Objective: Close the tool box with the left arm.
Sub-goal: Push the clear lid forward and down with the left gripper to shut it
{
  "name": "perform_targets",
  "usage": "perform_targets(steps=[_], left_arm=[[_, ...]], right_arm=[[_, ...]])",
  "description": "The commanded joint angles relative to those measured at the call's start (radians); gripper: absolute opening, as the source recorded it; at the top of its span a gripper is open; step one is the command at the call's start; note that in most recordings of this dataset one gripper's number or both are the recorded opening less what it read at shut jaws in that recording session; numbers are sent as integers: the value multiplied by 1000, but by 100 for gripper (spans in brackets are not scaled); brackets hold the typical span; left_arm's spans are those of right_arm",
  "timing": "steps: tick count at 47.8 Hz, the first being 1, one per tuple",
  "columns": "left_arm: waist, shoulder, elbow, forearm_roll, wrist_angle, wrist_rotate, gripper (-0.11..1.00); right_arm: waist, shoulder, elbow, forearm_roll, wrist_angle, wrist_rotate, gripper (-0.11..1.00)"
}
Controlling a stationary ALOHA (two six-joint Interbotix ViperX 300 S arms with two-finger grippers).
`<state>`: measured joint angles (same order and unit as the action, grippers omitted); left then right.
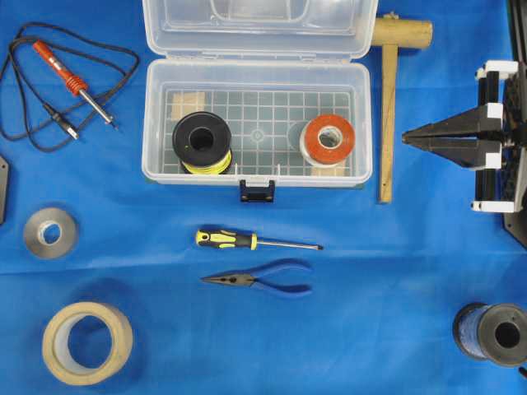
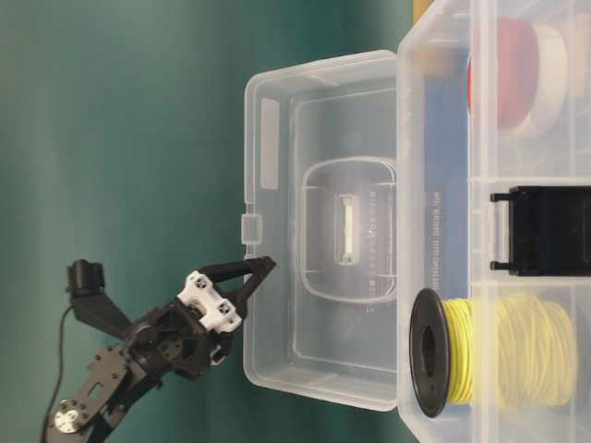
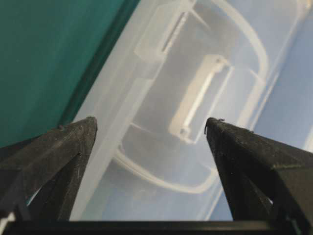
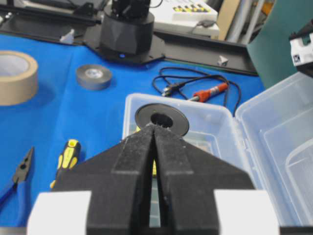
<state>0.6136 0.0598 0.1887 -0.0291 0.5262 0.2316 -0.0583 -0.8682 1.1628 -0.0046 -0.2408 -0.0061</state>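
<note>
Item: tool box (image 1: 257, 123), clear plastic, at the back centre of the blue table (image 1: 247, 346); its lid (image 2: 323, 231) stands open, so nothing is closed yet. Contents: yellow wire spool (image 1: 202, 142), orange spool (image 1: 328, 140). My left gripper (image 2: 261, 272), jaws spread wide, holds nothing and sits just behind the raised lid. My right gripper (image 1: 408, 138), jaws pressed together, is parked beside the box. Remaining, by my reckoning: push the lid over and down.
</note>
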Motion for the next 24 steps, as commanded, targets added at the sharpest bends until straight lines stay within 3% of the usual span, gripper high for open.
perform_targets(steps=[1, 24], left_arm=[[-69, -44, -8, -5, 31, -11, 93], [-229, -238, 153, -11, 51, -95, 93]], right_arm=[[-3, 5, -9, -2, -5, 0, 0], [-18, 3, -9, -8, -5, -2, 0]])
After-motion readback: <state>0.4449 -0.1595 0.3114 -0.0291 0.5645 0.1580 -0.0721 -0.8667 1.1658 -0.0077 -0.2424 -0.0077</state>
